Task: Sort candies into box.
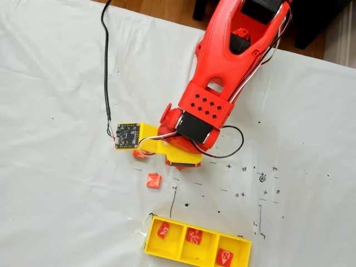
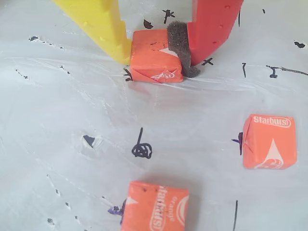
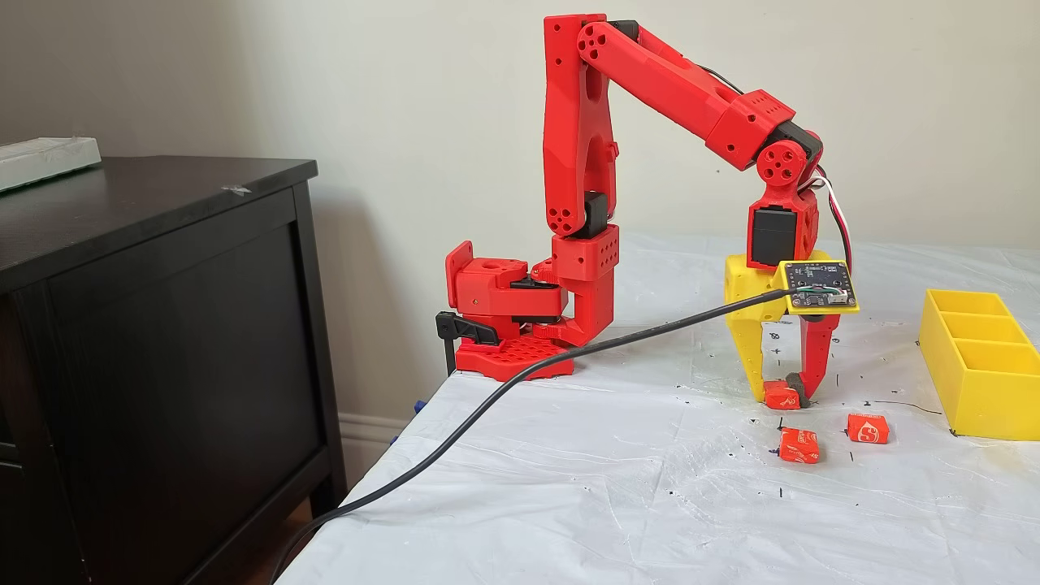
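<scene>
A white plastic sheet dotted with black pen marks covers the surface, with a dark wooden cabinet standing beside it against a pale wall. The landmark here is the long, shallow bright-yellow plastic tray with three square compartments; each compartment holds one small red-orange wrapped square candy, at and.

Well apart from the tray, the red arm's gripper reaches down to the sheet. Its jaws, one yellow and one red with a dark foam pad, are pinching a fourth wrapped candy that sits on the sheet; the pad presses its right side in the wrist view, probably to keep the slick wrapper from slipping. The candy seems not yet lifted.

Two more loose candies lie on the sheet: one closer to the tray and one further from it. They rest beside pen marks, likely chosen starting spots.

With three candies sorted, the task looks about halfway; lifting and carrying the pinched piece to the tray would follow.
</scene>
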`<control>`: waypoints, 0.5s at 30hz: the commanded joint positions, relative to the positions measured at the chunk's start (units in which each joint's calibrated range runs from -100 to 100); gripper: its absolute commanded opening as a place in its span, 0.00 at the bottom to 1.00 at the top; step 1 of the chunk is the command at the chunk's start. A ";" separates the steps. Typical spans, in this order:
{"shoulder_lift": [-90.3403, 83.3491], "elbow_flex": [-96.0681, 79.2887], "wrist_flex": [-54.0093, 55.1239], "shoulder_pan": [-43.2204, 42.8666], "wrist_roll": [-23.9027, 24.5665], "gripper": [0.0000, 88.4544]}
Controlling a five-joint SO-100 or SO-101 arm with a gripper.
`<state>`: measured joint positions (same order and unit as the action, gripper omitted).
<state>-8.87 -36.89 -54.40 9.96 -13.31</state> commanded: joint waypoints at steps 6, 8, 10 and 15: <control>-12.93 13.36 -10.16 -4.25 2.30 0.05; -15.39 16.00 -11.96 -5.97 3.13 0.05; -16.75 18.64 -13.35 -7.69 4.10 0.05; -16.83 24.28 -14.99 -11.68 6.35 0.04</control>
<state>-20.32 -21.49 -68.45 1.83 -8.52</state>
